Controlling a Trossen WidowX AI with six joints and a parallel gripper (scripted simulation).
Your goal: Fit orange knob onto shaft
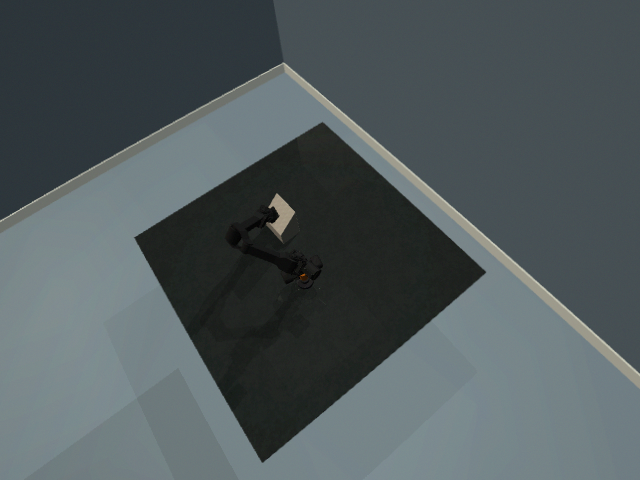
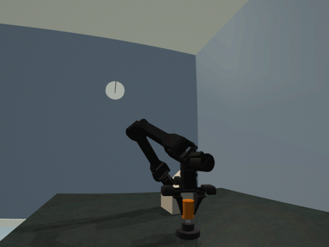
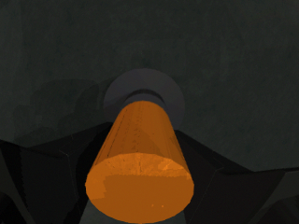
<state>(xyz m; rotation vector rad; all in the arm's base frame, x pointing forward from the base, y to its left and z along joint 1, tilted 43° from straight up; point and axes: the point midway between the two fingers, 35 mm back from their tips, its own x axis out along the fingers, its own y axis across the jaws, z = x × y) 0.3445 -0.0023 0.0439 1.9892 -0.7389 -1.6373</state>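
Gripper, black and two-fingered [image 1: 303, 276] [image 2: 188, 210] [image 3: 142, 173], grips an upright orange cylindrical knob [image 1: 303, 277] [image 2: 188, 209] [image 3: 140, 187] above the round dark pedestal [image 1: 306, 287] [image 2: 188, 233] [image 3: 145, 79]; seating and release remain.

No lettering, labels, brands, numerals or signs can be read in any view. The round wall clock [image 2: 110, 90], pale and mounted on the blue wall [image 2: 66, 119], shows a dark hand pointing nearly straight up, with no legible figures on its face.
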